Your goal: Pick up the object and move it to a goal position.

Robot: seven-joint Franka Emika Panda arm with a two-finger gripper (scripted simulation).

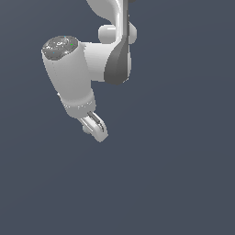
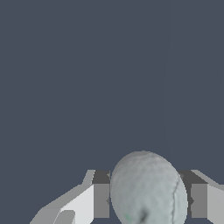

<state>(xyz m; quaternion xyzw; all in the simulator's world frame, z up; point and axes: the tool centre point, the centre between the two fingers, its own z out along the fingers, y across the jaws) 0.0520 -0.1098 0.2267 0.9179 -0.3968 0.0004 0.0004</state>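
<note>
The object [image 2: 146,190], a pale grey-green ball, fills the space between my two fingers in the wrist view, and its sides meet the pads [image 2: 101,201]. In the exterior view the ball [image 1: 86,129] peeks out as a small pale lump behind the fingertips. My gripper [image 1: 96,132] hangs below the white wrist [image 1: 69,78], tilted toward the exterior view's right, and is shut on the ball. No goal marker shows in either view.
The white arm's upper links [image 1: 117,46] reach in from the upper middle of the exterior view. All around is a plain dark blue-grey ground [image 1: 174,174] with no other objects or edges showing.
</note>
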